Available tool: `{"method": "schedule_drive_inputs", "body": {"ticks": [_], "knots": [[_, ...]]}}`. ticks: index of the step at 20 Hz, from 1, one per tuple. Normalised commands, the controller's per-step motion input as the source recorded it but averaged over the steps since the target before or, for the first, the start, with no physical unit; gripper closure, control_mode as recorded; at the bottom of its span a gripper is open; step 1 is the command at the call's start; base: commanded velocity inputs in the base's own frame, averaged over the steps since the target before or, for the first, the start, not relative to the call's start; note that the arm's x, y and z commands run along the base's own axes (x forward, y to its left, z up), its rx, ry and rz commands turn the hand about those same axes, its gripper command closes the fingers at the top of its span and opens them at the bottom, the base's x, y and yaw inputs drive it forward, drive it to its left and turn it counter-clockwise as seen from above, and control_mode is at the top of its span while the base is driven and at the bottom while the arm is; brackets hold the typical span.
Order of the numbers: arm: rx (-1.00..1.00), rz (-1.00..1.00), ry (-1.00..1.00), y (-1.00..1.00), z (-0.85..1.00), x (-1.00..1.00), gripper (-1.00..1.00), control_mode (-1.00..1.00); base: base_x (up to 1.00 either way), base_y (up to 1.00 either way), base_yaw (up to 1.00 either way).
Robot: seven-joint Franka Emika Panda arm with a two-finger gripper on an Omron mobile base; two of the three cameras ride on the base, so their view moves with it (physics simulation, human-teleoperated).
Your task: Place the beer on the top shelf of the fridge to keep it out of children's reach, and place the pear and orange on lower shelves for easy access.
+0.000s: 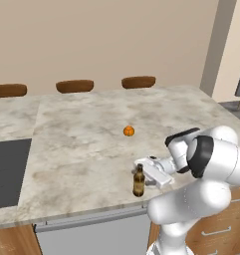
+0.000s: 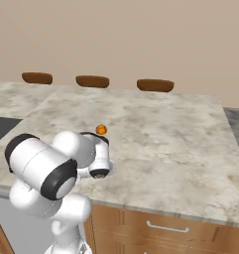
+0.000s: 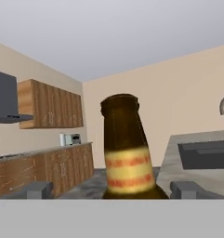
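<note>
The beer [image 1: 138, 182] is a slim brown bottle standing upright near the front edge of the marble counter [image 1: 81, 149]. My gripper [image 1: 142, 168] reaches in level from the right at the height of its neck, jaws open. In the hand view the beer's neck and yellowish label [image 3: 127, 158] rise between my two fingertips [image 3: 39, 189], with a gap on each side. The orange [image 1: 129, 131] lies farther back on the counter, apart from the bottle, and the right base view shows the orange [image 2: 101, 130] just beyond my arm. The pear and the fridge are out of view.
Three brown stools [image 1: 74, 85] line the counter's far edge. A dark cooktop [image 1: 7, 172] is set in at the left. Wooden drawers [image 2: 165, 228] sit under the front edge. Wooden cabinets [image 3: 48, 111] and a grey hood [image 3: 4, 100] stand across the room.
</note>
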Motion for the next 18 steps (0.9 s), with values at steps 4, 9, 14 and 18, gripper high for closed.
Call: {"method": "schedule_drive_inputs", "body": {"ticks": [4, 9, 14, 18], "knots": [[0.00, 0.00, 0.00, 0.00, 0.00, -0.13, -1.00, -1.00, 0.00, 0.00, 0.00], [0.00, 0.00, 0.00, 0.16, 0.00, 0.01, 1.00, -1.00, 0.00, 0.00, 0.00], [0.00, -0.01, 0.00, 0.16, 0.00, 0.13, 1.00, -1.00, 0.00, 0.00, 0.00], [0.00, -0.05, 0.00, 0.03, 0.00, 0.03, 1.00, -1.00, 0.00, 0.00, 0.00]]}}
